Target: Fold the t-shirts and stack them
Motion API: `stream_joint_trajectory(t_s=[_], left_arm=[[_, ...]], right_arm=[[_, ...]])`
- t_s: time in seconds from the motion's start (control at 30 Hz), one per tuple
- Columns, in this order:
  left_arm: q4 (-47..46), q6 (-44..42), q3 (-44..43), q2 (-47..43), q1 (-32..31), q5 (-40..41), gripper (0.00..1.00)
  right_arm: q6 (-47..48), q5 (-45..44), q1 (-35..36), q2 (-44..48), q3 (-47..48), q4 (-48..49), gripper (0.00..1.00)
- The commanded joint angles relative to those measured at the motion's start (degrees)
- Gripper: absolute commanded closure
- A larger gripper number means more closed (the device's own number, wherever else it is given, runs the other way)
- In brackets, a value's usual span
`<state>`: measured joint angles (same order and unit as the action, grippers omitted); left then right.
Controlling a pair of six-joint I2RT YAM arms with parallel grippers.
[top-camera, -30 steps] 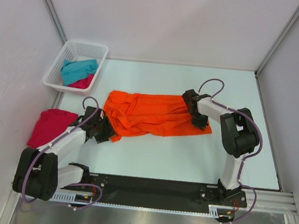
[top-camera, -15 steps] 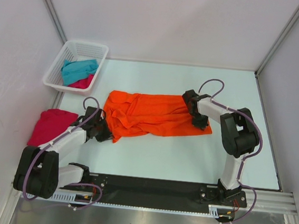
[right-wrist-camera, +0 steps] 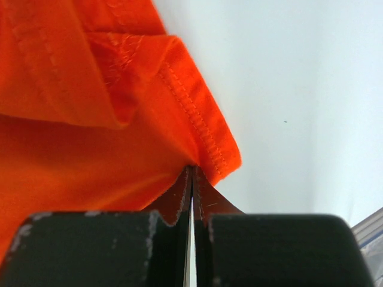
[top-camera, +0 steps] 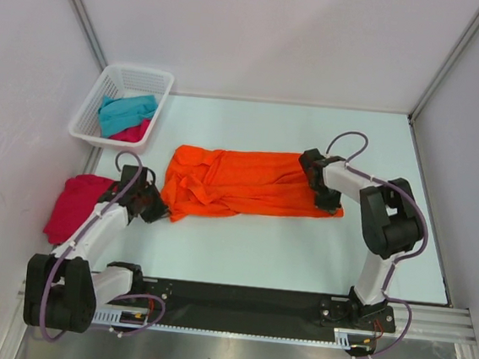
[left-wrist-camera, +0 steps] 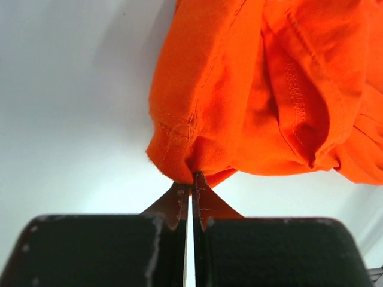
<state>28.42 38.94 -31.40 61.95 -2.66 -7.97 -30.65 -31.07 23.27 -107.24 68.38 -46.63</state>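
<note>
Top view: orange t-shirt [top-camera: 239,184] lies rumpled and stretched sideways at mid-table [top-camera: 258,249], with folds bunched toward its 9 o'clock end.

Left gripper [top-camera: 158,212] is at the shirt's 8 o'clock corner. In the left wrist view the fingers [left-wrist-camera: 176,203] are pressed together on a hem corner of the orange cloth. Only a thin slit shows between them, and their tips are buried in the fabric.

Right gripper [top-camera: 329,203] is at the shirt's 4 o'clock corner. In the right wrist view its fingers [right-wrist-camera: 206,206] are likewise clamped narrow on a stitched hem. From above, the gripper body hides its tips.

White lattice basket [top-camera: 139,72] sits at 10 o'clock from the shirt. It holds a teal t-shirt [top-camera: 127,111] lying over a pink t-shirt [top-camera: 134,133], which is mostly covered.

A second pink t-shirt [top-camera: 76,202] lies at 8 o'clock, across the table's left edge. The left arm crosses its right side. I cannot tell how it is folded.
</note>
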Motion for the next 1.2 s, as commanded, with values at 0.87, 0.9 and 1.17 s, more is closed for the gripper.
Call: stream_joint_trajectory(t_s=[0.87, 0.9, 1.17], left_arm=[[9.7, -4.1, -6.5, -8.4, 14.3, -5.2, 1.00], [9.7, -4.1, -6.3, -8.5, 14.4, -6.0, 1.00], [9.2, -5.9, -6.4, -8.7, 14.3, -10.4, 0.43]], right_arm=[[-1.6, -6.1, -5.6, 14.8, -9.6, -5.8, 1.00], [-1.8, -5.9, -5.6, 14.9, -9.6, -5.8, 1.00], [-2.7, -5.3, -3.1, 12.4, -4.3, -6.4, 0.85]])
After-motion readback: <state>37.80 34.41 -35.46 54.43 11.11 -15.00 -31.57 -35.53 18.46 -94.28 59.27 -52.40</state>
